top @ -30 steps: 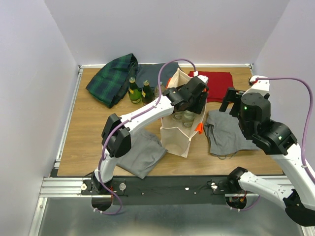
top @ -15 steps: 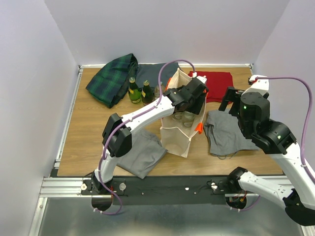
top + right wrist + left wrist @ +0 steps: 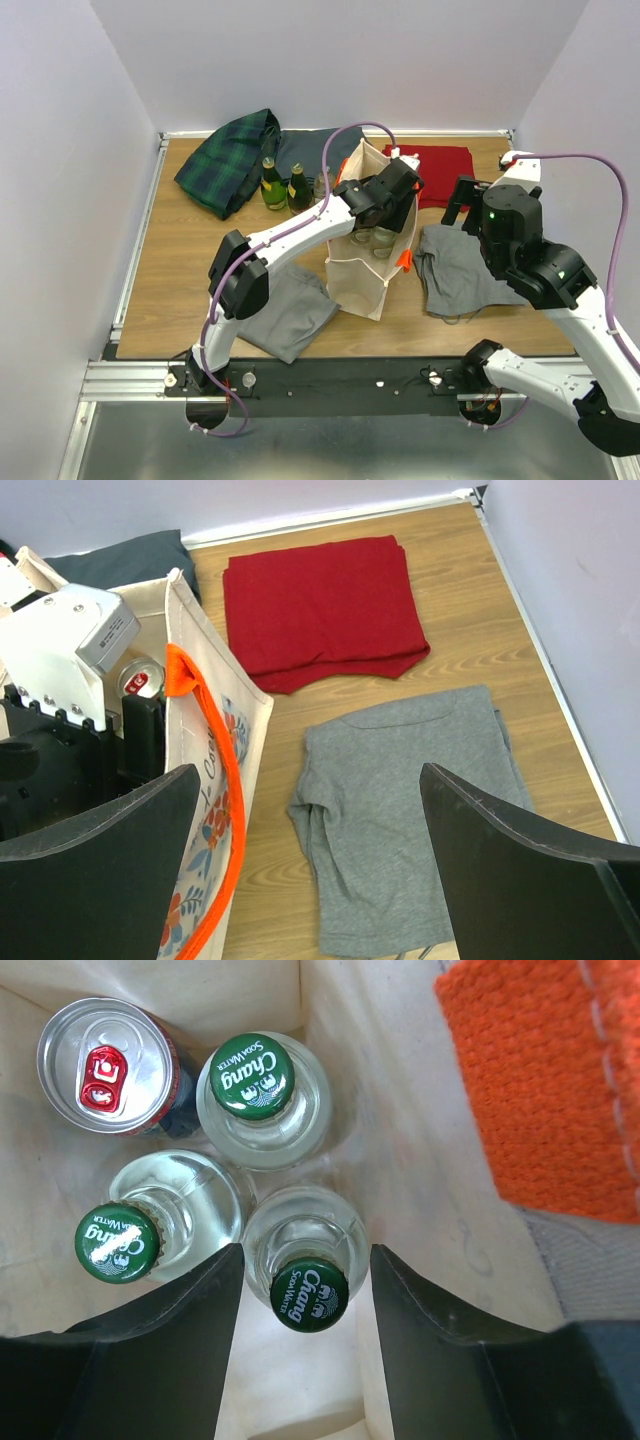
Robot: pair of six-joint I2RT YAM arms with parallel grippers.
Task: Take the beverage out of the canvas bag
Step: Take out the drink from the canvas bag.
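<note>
The cream canvas bag (image 3: 362, 270) with orange handles (image 3: 540, 1080) stands upright mid-table. My left gripper (image 3: 393, 203) is down in its mouth. In the left wrist view the gripper (image 3: 305, 1260) is open. Its jaws stand either side of a clear glass bottle with a green Chang cap (image 3: 309, 1294), with a gap on both sides. Two more such bottles (image 3: 252, 1077) (image 3: 116, 1243) and a silver can with a red tab (image 3: 102, 1065) stand in the bag. My right gripper (image 3: 462, 205) (image 3: 310, 810) is open and empty, right of the bag (image 3: 215, 780).
Two green glass bottles (image 3: 272, 185) (image 3: 298, 187) stand behind the bag on the left. A plaid cloth (image 3: 228, 160) and a dark grey cloth (image 3: 305, 150) lie at the back, a red cloth (image 3: 320, 600) at the back right. Grey shirts lie at right (image 3: 410, 800) and front left (image 3: 285, 310).
My right arm has drifted a little to the left. My left gripper has barely shifted in the bag's mouth.
</note>
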